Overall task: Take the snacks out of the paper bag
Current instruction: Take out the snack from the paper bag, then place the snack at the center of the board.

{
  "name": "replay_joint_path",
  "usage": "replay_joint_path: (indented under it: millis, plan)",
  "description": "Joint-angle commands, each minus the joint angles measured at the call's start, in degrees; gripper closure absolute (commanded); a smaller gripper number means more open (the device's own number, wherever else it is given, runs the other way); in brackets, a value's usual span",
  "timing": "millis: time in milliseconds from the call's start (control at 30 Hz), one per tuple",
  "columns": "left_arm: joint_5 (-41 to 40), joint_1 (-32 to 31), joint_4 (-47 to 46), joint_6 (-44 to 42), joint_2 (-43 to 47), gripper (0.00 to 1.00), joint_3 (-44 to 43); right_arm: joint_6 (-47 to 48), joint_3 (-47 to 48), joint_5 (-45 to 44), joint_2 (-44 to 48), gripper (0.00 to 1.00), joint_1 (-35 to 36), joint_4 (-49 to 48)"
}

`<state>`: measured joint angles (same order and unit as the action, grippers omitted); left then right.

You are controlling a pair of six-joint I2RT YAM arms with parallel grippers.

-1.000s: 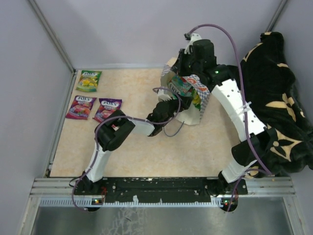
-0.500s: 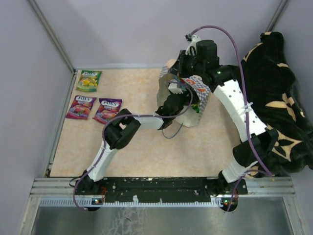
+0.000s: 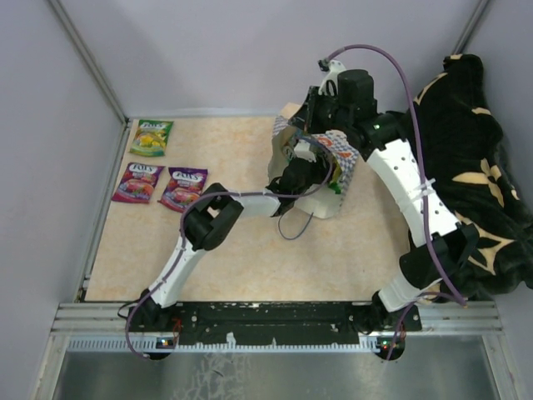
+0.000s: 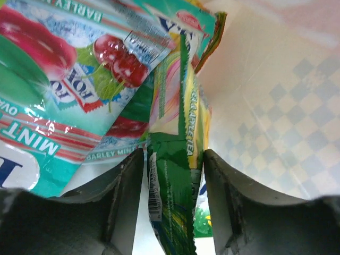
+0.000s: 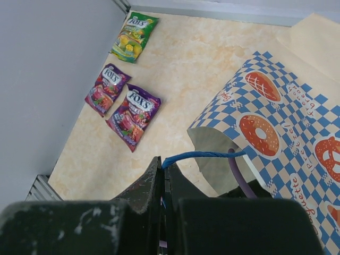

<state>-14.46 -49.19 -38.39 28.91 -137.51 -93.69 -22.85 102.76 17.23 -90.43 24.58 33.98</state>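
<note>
The cream-tan paper bag (image 5: 287, 114) with a blue-and-white checkered band sits far across the counter (image 5: 202, 58), holding a teal glossy packet (image 4: 64, 79) printed "MINT" with cherries and an edge-on green-and-yellow packet (image 4: 172, 180). Inside it the left hand (image 4: 173, 154) has its fingers partly spread either side of the green-and-yellow packet, but I cannot tell whether they pinch it; the right hand (image 5: 162, 162) is pressed together on the bag's thin blue cord handle (image 5: 204, 154). One green packet (image 5: 134, 36) and two purple packets (image 5: 133, 116) reading "FOX'S" lie on the counter.

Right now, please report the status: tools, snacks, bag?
Left tool astride green packet inside bag, grip unconfirmed. Right tool shut on blue handle. Three packets out on table; teal packets crowd the bag.
</note>
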Motion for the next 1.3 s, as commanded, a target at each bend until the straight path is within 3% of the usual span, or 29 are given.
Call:
replay_joint_path:
  millis: [0,133,200,367,567,700,767,867,1033,1167,1267]
  plan:
    - [5.6,0.4,-5.1,-1.1,3.1,0.53,5.0,1.3,0.6,0.8,4.8,1.0,0.3,-5.1]
    - [5.6,0.6,-8.6,-1.4,7.9,0.89,11.7,1.5,-0.5,-0.2,5.7,1.0,0.1,-5.9]
    - [6.5,0.8,-9.3,-1.8,10.4,1.0,15.0,1.3,-1.2,-0.6,6.1,1.0,-0.1,-6.5]
    - [14.2,0.3,-14.6,-4.8,21.1,1.0,25.4,0.4,-4.3,-3.6,7.1,1.0,-1.2,-8.8]
    - [15.8,-0.5,-15.9,-7.3,44.7,1.0,42.5,-2.1,-7.5,-4.5,7.5,1.0,-3.0,-12.0]
    - [12.6,0.3,-10.2,-9.6,60.4,1.0,52.0,-3.1,-8.3,-4.4,7.7,1.0,-3.3,-13.4]
    - [5.9,2.1,-5.2,-8.0,68.4,1.0,56.3,-3.2,-8.2,-4.2,7.7,1.0,-3.4,-13.5]
    - [4.4,11.8,4.3,-1.4,78.1,1.0,61.0,-3.5,-8.6,-4.1,7.9,1.0,-3.4,-13.8]
    - [4.4,27.8,12.6,11.6,80.1,1.0,62.2,-5.2,-10.1,-2.3,7.8,1.0,-3.4,-16.0]
    - [-0.4,34.5,1.0,22.4,75.4,1.0,63.5,-5.6,-10.5,-1.4,8.0,1.0,-3.4,-16.1]
    - [-7.4,36.9,-5.3,31.2,66.6,1.0,61.0,-5.7,-11.4,-1.0,8.7,1.0,-3.4,-16.4]
